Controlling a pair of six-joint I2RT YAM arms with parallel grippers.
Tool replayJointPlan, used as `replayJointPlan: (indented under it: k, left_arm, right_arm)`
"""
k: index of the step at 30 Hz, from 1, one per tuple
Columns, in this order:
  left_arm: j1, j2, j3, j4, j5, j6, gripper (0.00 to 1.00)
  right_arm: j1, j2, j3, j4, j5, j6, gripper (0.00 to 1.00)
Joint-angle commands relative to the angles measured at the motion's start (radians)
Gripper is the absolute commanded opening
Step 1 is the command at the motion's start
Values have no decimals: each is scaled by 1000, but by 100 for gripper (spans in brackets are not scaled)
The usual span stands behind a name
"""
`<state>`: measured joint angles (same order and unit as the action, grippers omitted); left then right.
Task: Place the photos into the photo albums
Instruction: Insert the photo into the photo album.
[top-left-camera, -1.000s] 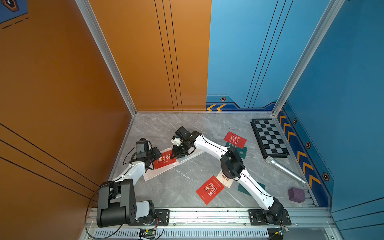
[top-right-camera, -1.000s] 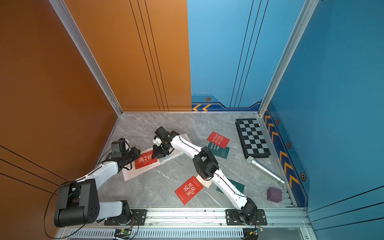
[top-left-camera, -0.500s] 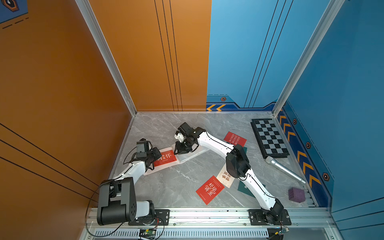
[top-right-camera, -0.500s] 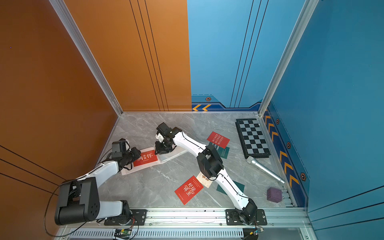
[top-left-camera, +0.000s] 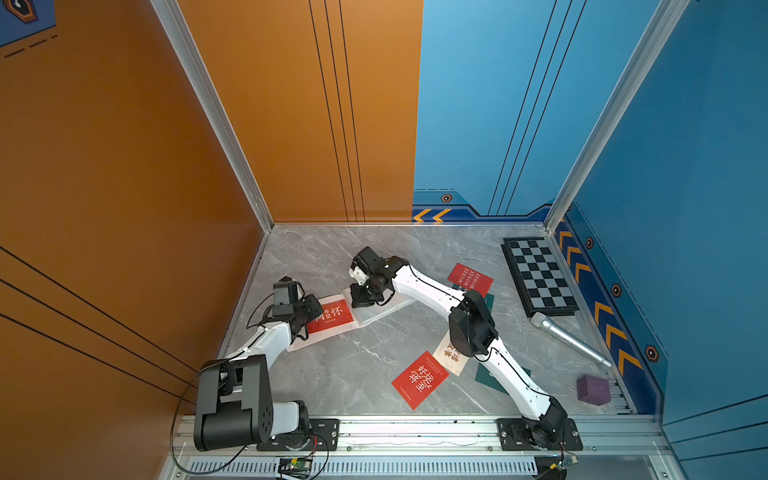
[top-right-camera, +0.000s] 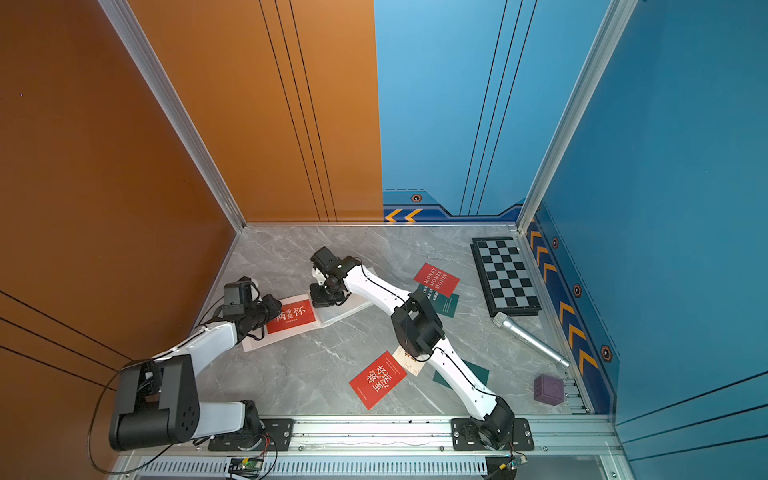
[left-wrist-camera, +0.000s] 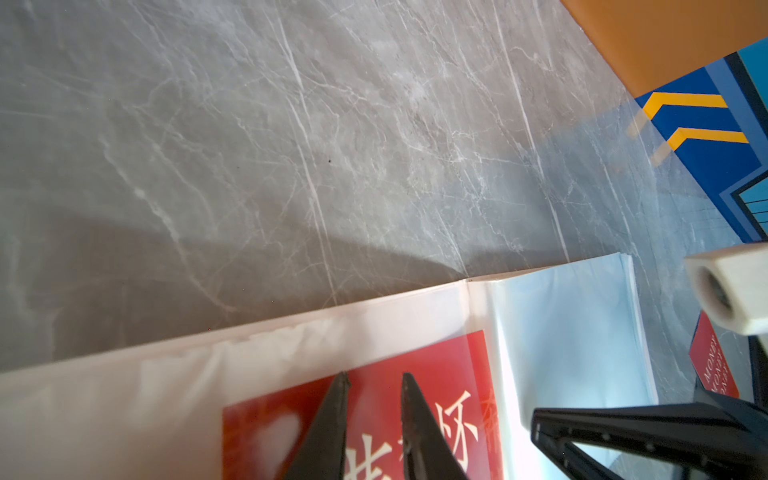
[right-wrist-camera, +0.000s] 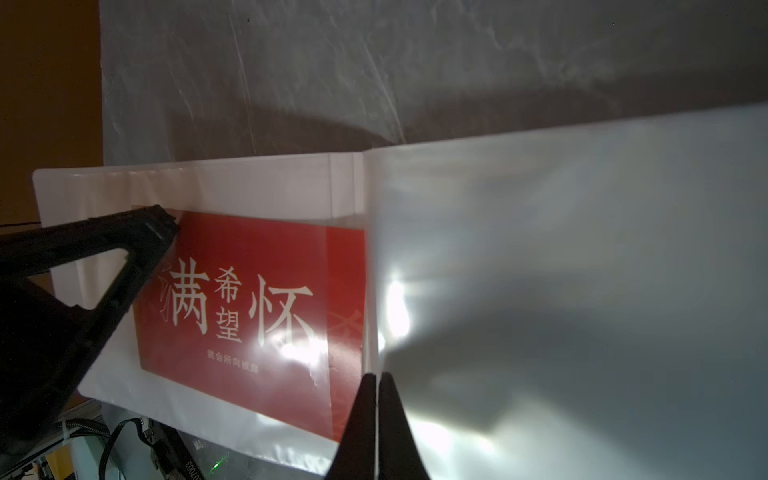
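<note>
Slippage is the risk: if the right gripper (right-wrist-camera: 376, 376), shut on nothing beside the clear sleeve page (right-wrist-camera: 582, 249), snags it, the film could tear or drag the photo album (top-left-camera: 303, 343), open at the left of the table (top-left-camera: 374, 257). Its red card (top-left-camera: 330, 318) looks partly sleeved on the left page, under the left gripper (left-wrist-camera: 372, 380), tips narrowly parted, grasping nothing.
</note>
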<state>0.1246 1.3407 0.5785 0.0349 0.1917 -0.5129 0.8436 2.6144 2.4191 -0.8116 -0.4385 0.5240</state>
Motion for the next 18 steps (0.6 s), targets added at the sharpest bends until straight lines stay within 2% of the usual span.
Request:
replayJointPlan:
  k: [1,12,18]
  left_arm:
    - [-2,-19,14,-4,14,13,25]
    - [-3,-11,15,-4,15,13,25]
    - [-2,0,17,-3,11,14,25]
  right_arm:
    - [7,45,33,-18,29,10,7]
    - [35,100,85,4,8,45,7]
    - [52,125,117,30,-57,80,7]
